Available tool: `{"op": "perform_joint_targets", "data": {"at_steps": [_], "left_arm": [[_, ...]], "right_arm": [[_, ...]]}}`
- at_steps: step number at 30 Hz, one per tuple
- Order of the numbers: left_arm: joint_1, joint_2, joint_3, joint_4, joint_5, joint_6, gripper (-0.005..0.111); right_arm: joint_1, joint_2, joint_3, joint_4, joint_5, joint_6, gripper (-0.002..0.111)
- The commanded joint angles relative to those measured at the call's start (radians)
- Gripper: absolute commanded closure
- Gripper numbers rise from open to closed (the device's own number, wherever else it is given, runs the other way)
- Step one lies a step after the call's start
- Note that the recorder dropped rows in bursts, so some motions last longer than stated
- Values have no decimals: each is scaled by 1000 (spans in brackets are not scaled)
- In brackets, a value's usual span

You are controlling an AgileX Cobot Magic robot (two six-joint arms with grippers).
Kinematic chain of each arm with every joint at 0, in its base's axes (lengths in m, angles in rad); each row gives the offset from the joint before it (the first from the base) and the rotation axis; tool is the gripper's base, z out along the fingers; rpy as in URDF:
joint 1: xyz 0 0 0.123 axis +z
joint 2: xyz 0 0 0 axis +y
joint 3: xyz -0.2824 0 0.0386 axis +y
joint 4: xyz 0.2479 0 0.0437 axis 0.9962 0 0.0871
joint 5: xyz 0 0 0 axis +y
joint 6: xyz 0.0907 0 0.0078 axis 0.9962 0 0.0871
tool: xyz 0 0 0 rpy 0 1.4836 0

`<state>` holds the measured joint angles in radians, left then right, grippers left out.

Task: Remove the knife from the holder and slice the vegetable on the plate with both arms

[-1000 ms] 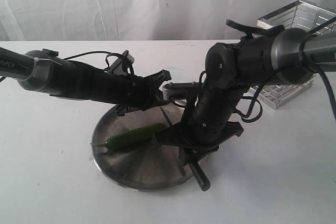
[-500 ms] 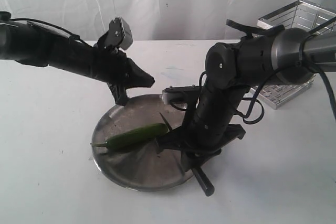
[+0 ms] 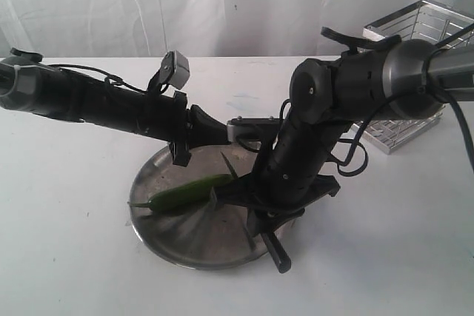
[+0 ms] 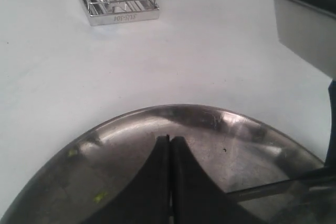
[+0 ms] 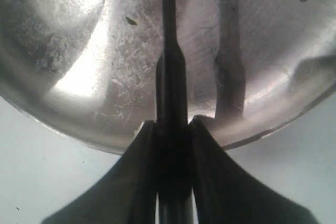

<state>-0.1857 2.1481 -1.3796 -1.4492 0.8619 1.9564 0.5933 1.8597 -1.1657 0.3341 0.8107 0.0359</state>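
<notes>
Your right gripper (image 5: 172, 125) is clamped narrowly on the black handle of the knife (image 3: 275, 251), and the butt of that handle sticks out past the near rim of the plate (image 3: 159, 238), over the white table (image 3: 67, 257). The dark blade runs from the jaws in over the steel, its point lifted just beside the thick end of the green chili pepper (image 3: 187, 192); you cannot tell from these views whether the edge touches it. The pepper lies on its side across the left half of the plate, with its thin stem at the left rim. Your left gripper (image 4: 169, 142) is pressed fully together with nothing in it, and it hangs over the far side of the plate, behind the pepper and apart from it. The chrome wire holder (image 3: 415, 31) stands well apart at the far right, behind your right arm. You have open table to the left of the plate and in front of it.
</notes>
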Motion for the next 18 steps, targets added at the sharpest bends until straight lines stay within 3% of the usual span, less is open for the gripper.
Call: {"op": "perform_joint_targets", "data": {"at_steps": [1, 18], "left_arm": [[3, 5, 5, -14, 24, 81, 106], [3, 5, 7, 82, 0, -31, 106]], "right_arm": [[4, -2, 4, 2, 1, -14, 108], [4, -2, 4, 2, -6, -14, 108]]}}
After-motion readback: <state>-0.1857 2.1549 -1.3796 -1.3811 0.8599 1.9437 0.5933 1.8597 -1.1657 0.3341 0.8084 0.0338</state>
